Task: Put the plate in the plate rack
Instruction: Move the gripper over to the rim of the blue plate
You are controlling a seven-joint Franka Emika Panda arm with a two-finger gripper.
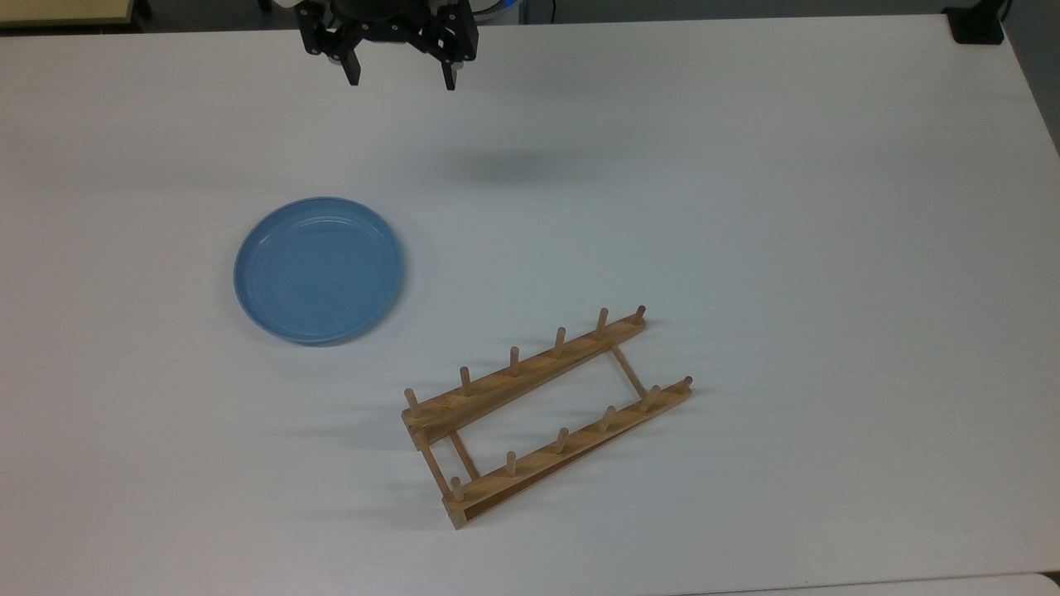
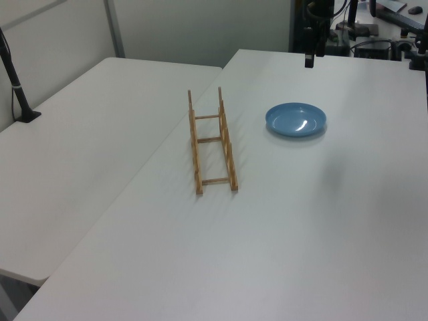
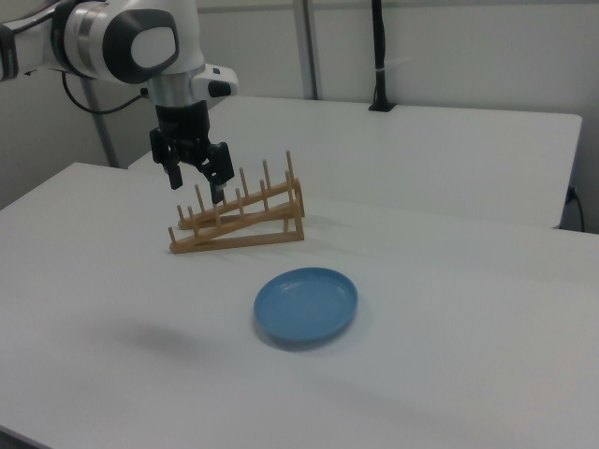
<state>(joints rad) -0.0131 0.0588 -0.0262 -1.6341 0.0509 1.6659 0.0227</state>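
The gripper (image 1: 402,76) hangs spread and empty above bare white table (image 1: 745,165), well apart from the light-blue plate (image 1: 319,270) and wooden plate rack (image 1: 546,414).

A white table (image 1: 745,165) adjoins a second white table (image 2: 87,134) bearing a black post (image 2: 17,87).

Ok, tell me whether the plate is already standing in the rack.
No: in the top view the plate lies flat on the table, apart from the plate rack, whose slots hold nothing.
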